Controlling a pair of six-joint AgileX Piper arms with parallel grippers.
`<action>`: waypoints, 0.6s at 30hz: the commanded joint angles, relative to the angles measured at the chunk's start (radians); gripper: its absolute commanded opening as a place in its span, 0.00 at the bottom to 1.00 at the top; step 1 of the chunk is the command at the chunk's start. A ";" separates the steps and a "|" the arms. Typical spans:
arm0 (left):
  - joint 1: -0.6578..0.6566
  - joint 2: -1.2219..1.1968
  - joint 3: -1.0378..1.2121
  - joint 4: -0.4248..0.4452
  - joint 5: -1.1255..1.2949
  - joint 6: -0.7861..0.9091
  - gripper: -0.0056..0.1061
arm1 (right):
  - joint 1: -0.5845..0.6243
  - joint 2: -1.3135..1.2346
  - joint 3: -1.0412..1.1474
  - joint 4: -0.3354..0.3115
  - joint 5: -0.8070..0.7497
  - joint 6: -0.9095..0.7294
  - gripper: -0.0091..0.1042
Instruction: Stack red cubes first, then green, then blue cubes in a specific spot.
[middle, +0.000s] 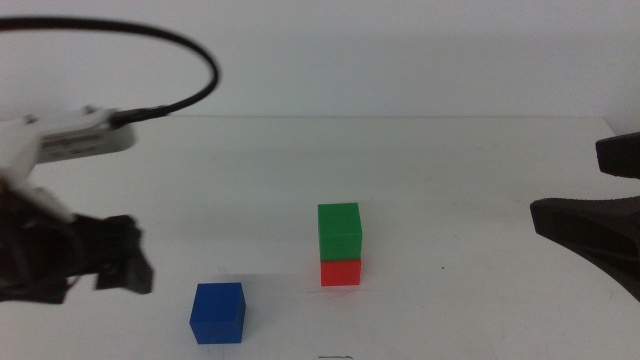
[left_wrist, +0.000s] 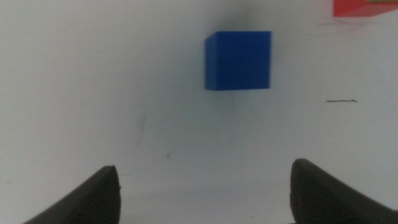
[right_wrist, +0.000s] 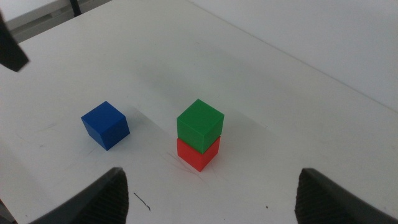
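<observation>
Red cube (middle: 341, 272): it sat flat on the white table (middle: 450, 180), at the bottom of a small stack, near the middle of the middle view.
Green cube (middle: 339, 231): it rested right on top of the red cube. In my right wrist view it looked turned a little, so its corners did not quite line up with the red one below.
Blue cube (middle: 218, 312): it sat alone on the table, to the left of the stack and closer to the camera. It touched nothing.
My left claw (middle: 100, 262): it hung on the left side of the table, near the blue cube but apart from it. Its two dark jaws were spread wide and held nothing. In my left wrist view the blue cube (left_wrist: 239, 60) lay out ahead, between the lines of the two jaws, and a red corner of the stack peeked in at the edge.
My right claw (middle: 590, 225): it waited at the right side of the table, well apart from the stack. Its jaws were wide open too, with nothing in them.
Small dark mark (left_wrist: 342, 101): a thin line lay on the table near the blue cube. It may have been a scratch or a hair; I could not tell.
</observation>
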 joint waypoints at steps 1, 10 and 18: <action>-0.064 0.039 -0.069 0.023 -0.020 -0.079 0.89 | -0.008 -0.002 -0.024 -0.006 -0.065 -0.012 0.78; -0.263 0.232 -0.210 0.191 0.017 -0.288 0.89 | -0.008 -0.002 -0.024 -0.006 -0.065 -0.012 0.78; -0.302 0.370 -0.224 0.182 0.009 -0.298 0.89 | -0.008 -0.002 -0.024 -0.006 -0.065 -0.012 0.78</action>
